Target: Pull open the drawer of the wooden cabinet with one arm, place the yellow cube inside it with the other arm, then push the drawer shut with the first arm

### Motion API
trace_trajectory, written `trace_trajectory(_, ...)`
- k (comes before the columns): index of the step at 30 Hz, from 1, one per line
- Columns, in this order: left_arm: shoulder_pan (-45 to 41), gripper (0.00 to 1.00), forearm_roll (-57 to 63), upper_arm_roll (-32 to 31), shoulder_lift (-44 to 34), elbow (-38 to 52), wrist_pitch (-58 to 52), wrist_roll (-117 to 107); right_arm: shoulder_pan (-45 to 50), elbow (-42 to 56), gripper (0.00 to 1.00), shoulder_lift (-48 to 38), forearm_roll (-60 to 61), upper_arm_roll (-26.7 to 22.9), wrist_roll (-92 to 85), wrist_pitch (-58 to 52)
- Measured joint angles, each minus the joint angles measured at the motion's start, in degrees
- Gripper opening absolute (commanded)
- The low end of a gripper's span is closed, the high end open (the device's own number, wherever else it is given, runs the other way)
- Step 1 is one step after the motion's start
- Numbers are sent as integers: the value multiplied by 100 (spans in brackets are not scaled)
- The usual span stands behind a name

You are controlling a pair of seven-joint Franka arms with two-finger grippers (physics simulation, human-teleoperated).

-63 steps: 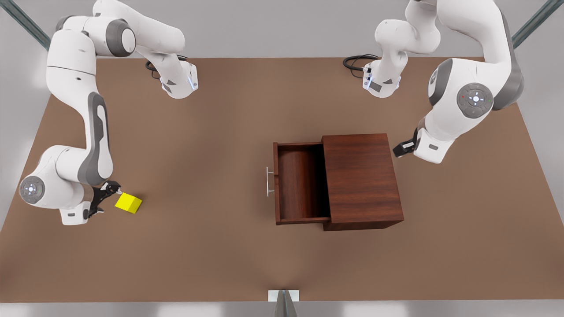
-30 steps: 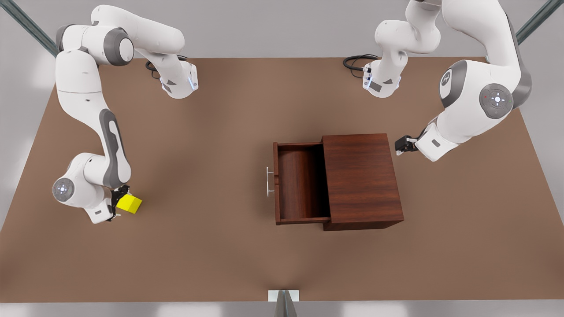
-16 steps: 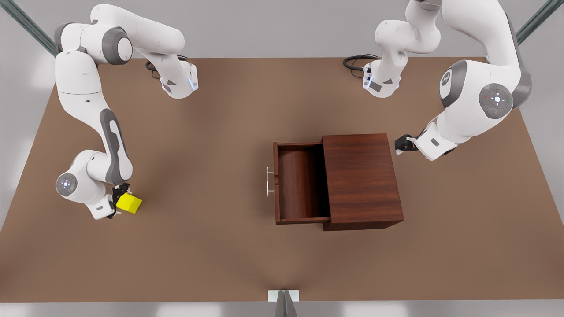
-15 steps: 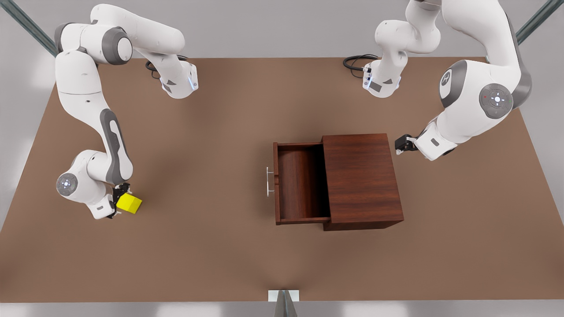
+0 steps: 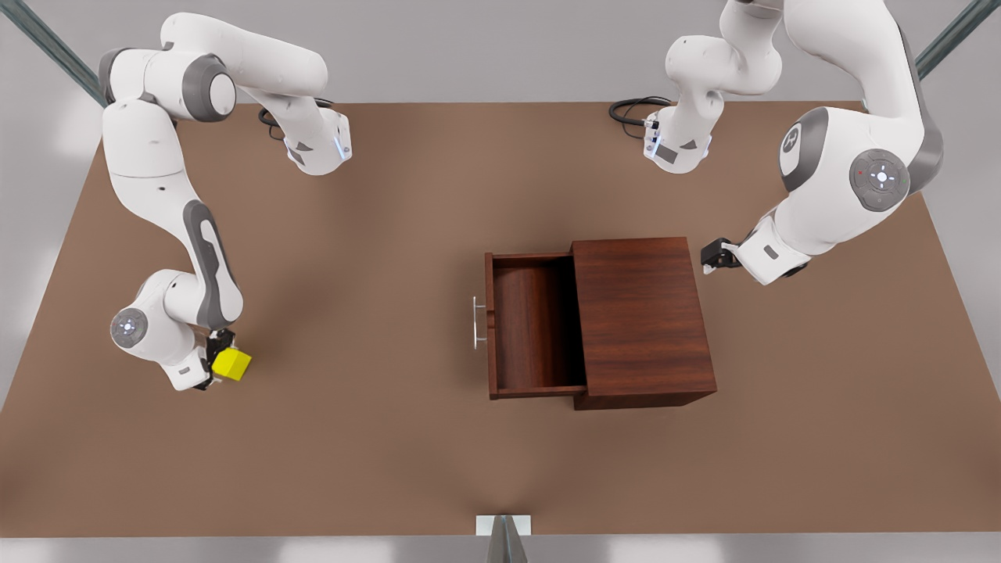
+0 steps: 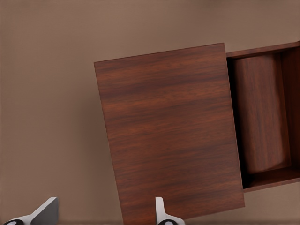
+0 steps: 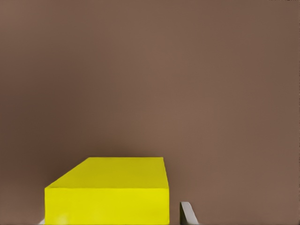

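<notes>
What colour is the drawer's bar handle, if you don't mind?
Silver; the bar handle on the drawer shows best in the front view.

- The brown table (image 5: pixel 375 438) carries everything.
- The wooden cabinet (image 5: pixel 641 320) stands on it toward the front view's right.
- The yellow cube (image 5: pixel 232 364) sits at the table's surface near the front view's left edge, well apart from the cabinet.
</notes>
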Motion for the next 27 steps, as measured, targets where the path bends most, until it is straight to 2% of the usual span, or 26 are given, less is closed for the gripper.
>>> trace_trajectory(2,0,100,4,0,0,-2,0,9,0,6,90,52,4,1,-9,49)
trace_trajectory(6,-2,100,17,-3,-1,-18,0,24,7,15,81,85,10,-2,-27,123)
trace_trajectory(9,-4,100,27,-6,0,-20,3,26,13,21,53,81,18,2,-42,146)
trace_trajectory(10,-6,100,30,-8,0,-20,4,21,15,24,52,79,21,3,-48,149)
trace_trajectory(20,-18,100,39,-9,-3,-27,8,-18,81,56,50,-319,49,26,-104,-142)
trace_trajectory(27,-17,100,40,-9,0,-29,9,-35,826,552,51,-949,244,40,17,-1155)
